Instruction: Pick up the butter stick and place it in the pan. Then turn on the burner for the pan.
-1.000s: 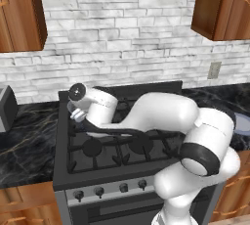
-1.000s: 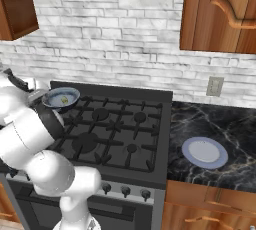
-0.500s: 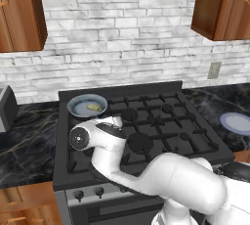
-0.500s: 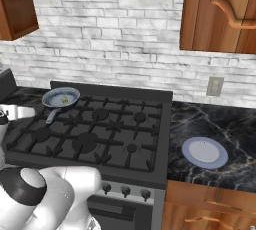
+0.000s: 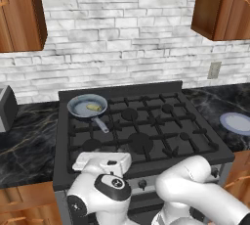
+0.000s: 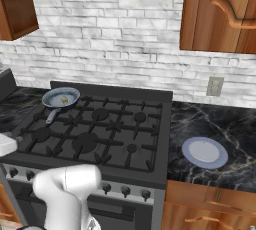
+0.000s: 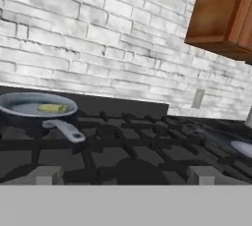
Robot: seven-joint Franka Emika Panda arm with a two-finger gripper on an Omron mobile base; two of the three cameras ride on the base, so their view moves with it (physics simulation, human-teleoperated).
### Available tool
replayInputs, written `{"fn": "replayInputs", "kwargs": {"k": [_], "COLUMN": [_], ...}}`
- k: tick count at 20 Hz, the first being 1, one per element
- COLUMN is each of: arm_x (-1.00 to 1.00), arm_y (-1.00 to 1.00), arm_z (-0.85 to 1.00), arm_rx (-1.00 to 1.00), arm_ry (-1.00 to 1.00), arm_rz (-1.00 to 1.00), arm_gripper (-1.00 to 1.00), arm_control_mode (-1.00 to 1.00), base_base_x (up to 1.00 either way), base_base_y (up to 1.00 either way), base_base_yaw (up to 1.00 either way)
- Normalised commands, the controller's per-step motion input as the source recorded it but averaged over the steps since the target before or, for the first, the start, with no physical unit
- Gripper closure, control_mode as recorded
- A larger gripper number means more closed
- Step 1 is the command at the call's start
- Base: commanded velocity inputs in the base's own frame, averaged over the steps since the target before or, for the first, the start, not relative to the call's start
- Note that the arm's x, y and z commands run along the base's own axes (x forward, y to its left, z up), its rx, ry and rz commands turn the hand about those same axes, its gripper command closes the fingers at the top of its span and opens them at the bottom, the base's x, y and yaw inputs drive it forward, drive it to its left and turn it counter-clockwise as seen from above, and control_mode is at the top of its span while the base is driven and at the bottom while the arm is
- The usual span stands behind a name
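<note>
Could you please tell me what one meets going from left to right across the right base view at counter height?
Pan with the butter stick inside it → bare burners of the stove → plate → wall outlet.

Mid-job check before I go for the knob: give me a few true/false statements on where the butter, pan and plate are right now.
1. The butter stick lies inside the pan. True.
2. The pan sits on the stove's front right burner. False: it is on the back left burner.
3. The pan's handle points toward the stove's front. True.
4. The plate rests on the stove grates. False: it lies on the black counter right of the stove.
</note>
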Motion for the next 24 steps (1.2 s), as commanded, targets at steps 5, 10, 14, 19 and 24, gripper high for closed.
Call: {"fn": "replayInputs", "kwargs": {"k": [5,10,14,19,24], "arm_x": [-0.65,-0.18,0.00,0.00,0.08], "arm_y": [0.00,0.01,0.09,0.22,0.31], "arm_z": [-0.48,-0.63,-0.55,-0.51,-0.50], "arm_rx": [0.00,0.01,0.08,0.08,0.04], "arm_ry": [-0.18,-0.15,-0.11,-0.08,-0.04], "arm_rz": [-0.06,0.00,0.01,0.04,0.06], "arm_gripper": [-1.00,-1.00,-1.00,-1.00,-1.00], "arm_control_mode": [-1.00,-1.00,-1.00,-1.00,-1.00], "base_base_x": [0.00,0.00,0.00,0.00,0.00], "base_base_y": [0.00,0.00,0.00,0.00,0.00], "base_base_yaw": [0.00,0.00,0.00,0.00,0.00]}}
